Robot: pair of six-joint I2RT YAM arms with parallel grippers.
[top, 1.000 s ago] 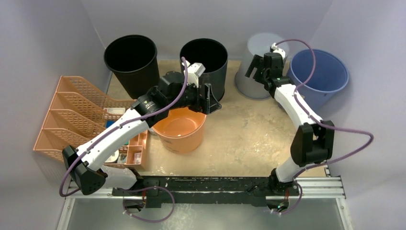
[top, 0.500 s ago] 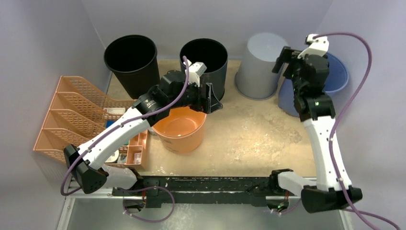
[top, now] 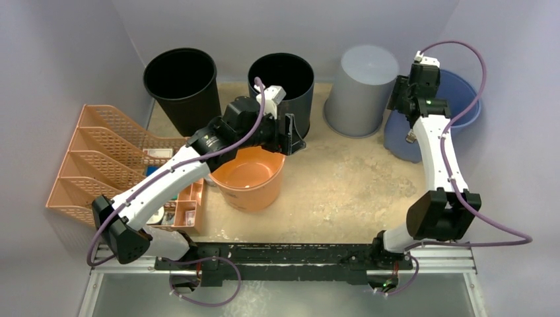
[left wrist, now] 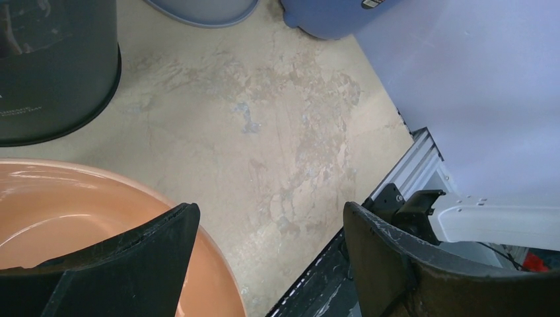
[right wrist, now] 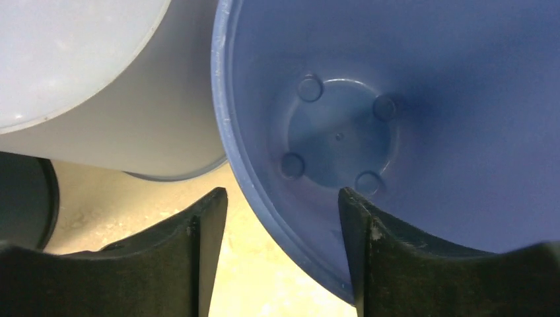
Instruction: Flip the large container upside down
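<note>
Over the back right corner in the top view, the right gripper (top: 403, 99) has swung off the grey bin (top: 362, 72), where it sat a second ago, and now hangs above the near-left rim of the blue bucket (top: 462, 99). The grey bin stands base up; the blue bucket stands mouth up against the right wall, touching or nearly touching the grey bin. I take the blue bucket for the large container, so the flip is not yet begun and the arm looks set for a rim grasp. The left gripper (top: 290, 135) has barely shifted and hovers at the far rim of the orange bucket (top: 251, 175), its jaws spread and holding nothing.

From the left wrist, one finger sits over the orange bucket's edge and the other over bare table (left wrist: 264, 119): mottled beige, scuffed and patchy, ending at a metal rail (left wrist: 409, 172) below a pale lilac wall (left wrist: 475, 79).

From the right wrist, the jaws stand apart and empty, with the blue rim running between them and the moulded base visible deep inside. Room is tight: the grey bin crowds one side, a black bin (right wrist: 26, 191) sits just beyond, and the wall is close behind
</note>
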